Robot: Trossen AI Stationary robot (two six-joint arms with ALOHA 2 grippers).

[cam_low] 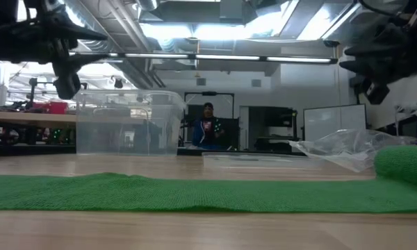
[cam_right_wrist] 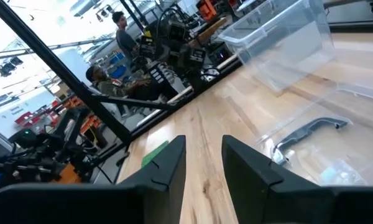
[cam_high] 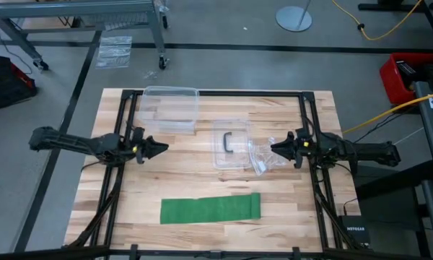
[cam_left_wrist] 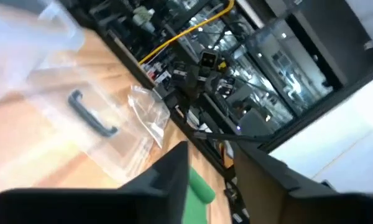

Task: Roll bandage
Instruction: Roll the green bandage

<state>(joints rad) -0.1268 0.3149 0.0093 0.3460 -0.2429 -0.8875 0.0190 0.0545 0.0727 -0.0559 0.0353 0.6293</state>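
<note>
From above, the left claw (cam_high: 159, 148) hangs over the left side of the wooden table (cam_high: 115, 209), its fingers parted with nothing between them. The right claw (cam_high: 276, 147) faces it from the other side, fingers a little apart and empty, its tip just beside a crumpled clear bag (cam_high: 267, 155). Between the two claws lies a clear lid with a dark handle (cam_high: 229, 141); a clear tub (cam_high: 169, 108) sits beyond the left claw. The bandage (cam_high: 211, 209) lies flat as a green band nearer the table's front edge than either claw, well apart from both, with a small rolled end on the right claw's side.

At table height, the bandage (cam_low: 194, 193) stretches across the foreground, its roll (cam_low: 405, 164) under the right claw (cam_low: 375, 76).

The left wrist shows the lid handle (cam_left_wrist: 90, 115) and bag (cam_left_wrist: 150, 115) ahead.

The right wrist shows its fingers (cam_right_wrist: 168, 163) apart, the tub (cam_right_wrist: 280, 37) ahead.
</note>
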